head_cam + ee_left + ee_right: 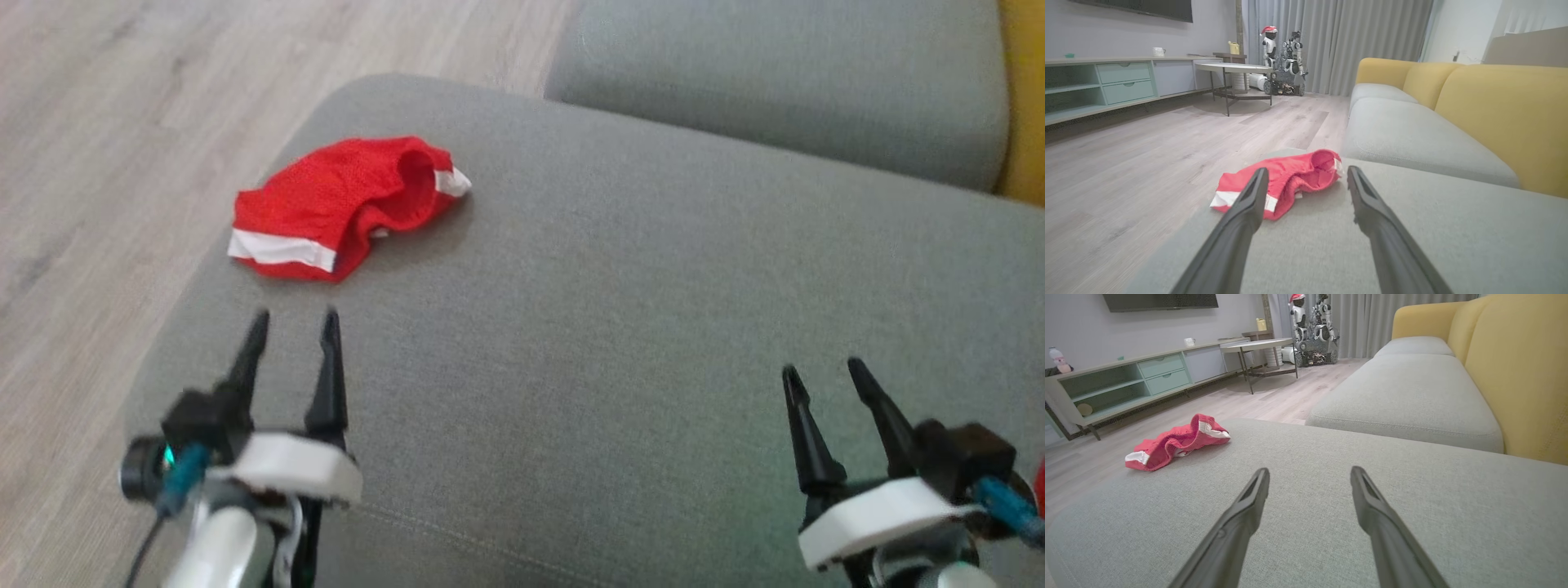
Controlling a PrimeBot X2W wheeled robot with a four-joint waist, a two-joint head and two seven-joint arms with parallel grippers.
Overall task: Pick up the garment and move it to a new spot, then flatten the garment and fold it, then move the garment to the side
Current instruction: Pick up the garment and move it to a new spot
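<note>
The garment [343, 204] is a crumpled red piece with white bands, lying near the far left corner of the grey sofa cushion [620, 327]. My left gripper [295, 323] hovers open just short of it, nothing between its fingers. In the left wrist view the garment [1290, 179] lies straight ahead between the two open fingers, and my left gripper [1305, 173] is clear of it. My right gripper [823, 371] stands open over the cushion's right side, far from the cloth. From the right wrist the garment [1175, 443] sits off to the left, well beyond the open right gripper [1309, 473].
The cushion's left edge drops to a wood floor [90, 163]. A second grey cushion [775, 73] and a yellow backrest [1502, 114] lie beyond. Across the room stand a low cabinet [1106, 85], a round table [1237, 69] and another robot [1286, 61].
</note>
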